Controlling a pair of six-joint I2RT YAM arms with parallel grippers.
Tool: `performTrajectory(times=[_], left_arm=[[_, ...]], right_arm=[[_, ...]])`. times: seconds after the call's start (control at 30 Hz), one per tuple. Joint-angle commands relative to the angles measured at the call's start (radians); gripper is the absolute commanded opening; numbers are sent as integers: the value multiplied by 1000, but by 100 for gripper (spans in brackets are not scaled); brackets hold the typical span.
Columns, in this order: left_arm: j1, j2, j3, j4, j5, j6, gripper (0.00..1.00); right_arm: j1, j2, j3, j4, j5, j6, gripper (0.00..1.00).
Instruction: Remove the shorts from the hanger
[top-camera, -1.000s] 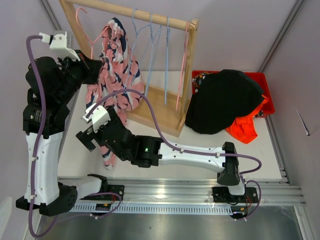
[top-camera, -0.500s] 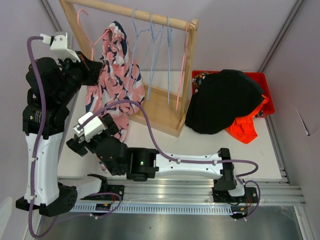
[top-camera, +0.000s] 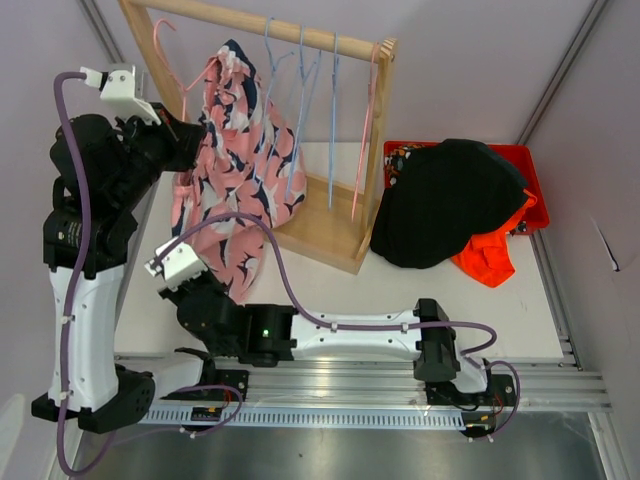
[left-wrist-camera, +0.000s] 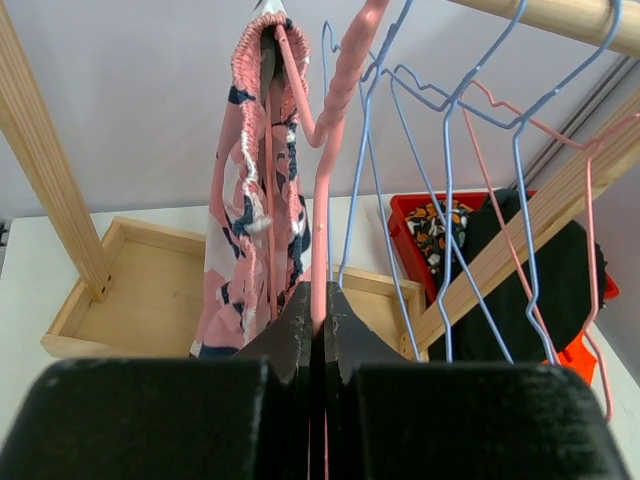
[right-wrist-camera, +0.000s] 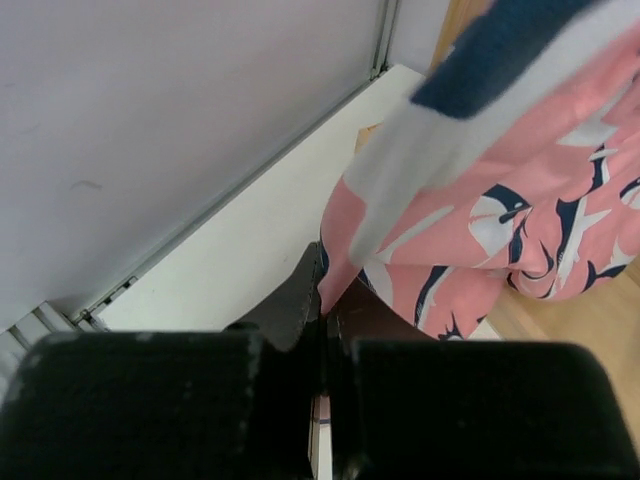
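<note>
Pale lilac walls are closing in a white table (top-camera: 400, 285), and a wooden rack (top-camera: 320, 228) is standing toward its far left side. Several blue hangers (top-camera: 300, 95) are hanging from the rack's rail (top-camera: 270, 30).

The shorts (top-camera: 240, 150) – pink, with a navy and white print – are hanging from a pink hanger held off that rail and spreading down and forward in front of the rack's base. In the left wrist view their waistband (left-wrist-camera: 262, 40) is sitting high up, looped over thin pink wire, with the fabric falling straight below it.

The left gripper (left-wrist-camera: 318, 302) is reaching in at the shorts' left side. Its jaws are pressing together on the pink hanger (left-wrist-camera: 335, 120), whose thick wire is rising from between the fingers toward the rail, just right of the shorts.

The right gripper (right-wrist-camera: 322, 292) is working low, near the table's left edge. Its jaws are pinching the bottom hem of the shorts, and the cloth is stretching up and away from the fingertips.

At the far right, a red bin (top-camera: 520, 165) is holding a black garment (top-camera: 445, 200) – an orange garment (top-camera: 490, 252) is spilling out beneath it.
</note>
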Motion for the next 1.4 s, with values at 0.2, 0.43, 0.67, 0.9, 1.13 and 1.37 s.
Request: performTrajectory(times=[0.2,0.43,0.67,0.9,1.13,1.37], left_arm=[[-5,89,121,55,-73,47,0],[-7,155,127,62,-120,72,0],[-5,67,20,14,-35,34,0],[-5,-134,-276,-72,39,-17,0],[-5,-205,-273,-191,-61,1,0],[-5,-105,-85,-144,-144,32,0]], right_arm=[[198,-174,-325,-63,133,281,0],[201,-168,-310,-85,149,299,0],[59,-196,-290,25,91,178,0],[-173,-96,24,-93,-64,162,0],[-188,-175,-35,-143,-58,238,0],[15,-422,-477,-38,57,375,0]])
